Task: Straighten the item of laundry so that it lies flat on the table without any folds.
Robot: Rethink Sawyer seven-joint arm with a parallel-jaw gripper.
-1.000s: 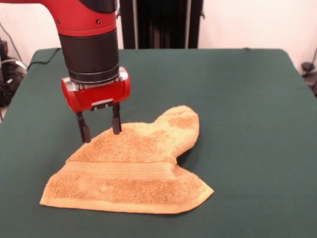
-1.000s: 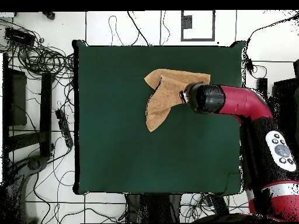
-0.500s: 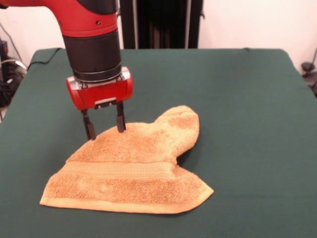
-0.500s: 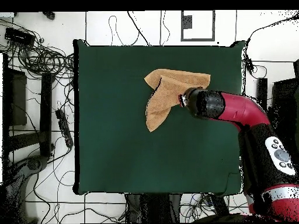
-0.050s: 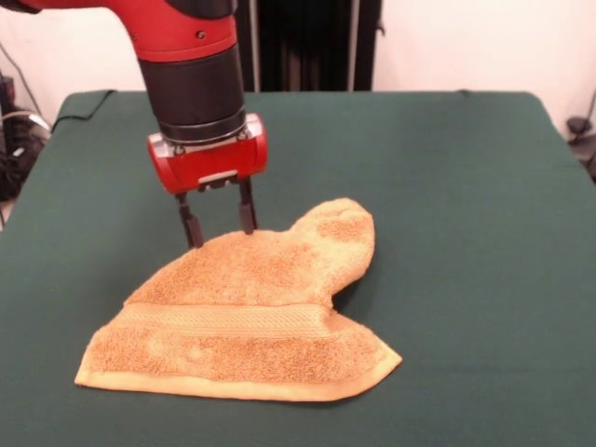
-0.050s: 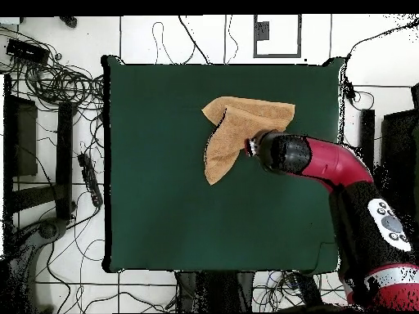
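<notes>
**Gripper poised at the towel's far folded edge**

The towel (image 5: 247,312) lies folded on the green desk (image 5: 466,186), not flat: a woven band crosses its front layer, and a rounded lobe of doubled cloth bulges at the side away from the gripper. In the overhead view the towel (image 6: 233,131) sits toward one long side of the desk (image 6: 164,204), clear of the rim.

The gripper (image 5: 219,222) hangs upright over the towel's far edge, fingers apart, tips well above the terry, not touching it. Nothing is held.

Step in hand, by judgement: lining up a pinch on the upper layer. The next move calls for lowering, catching only the top ply, then drawing it away from the band to open the fold.

Bare desk surrounds the towel on every side, widest beyond the lobe, so a long drag has room.
</notes>
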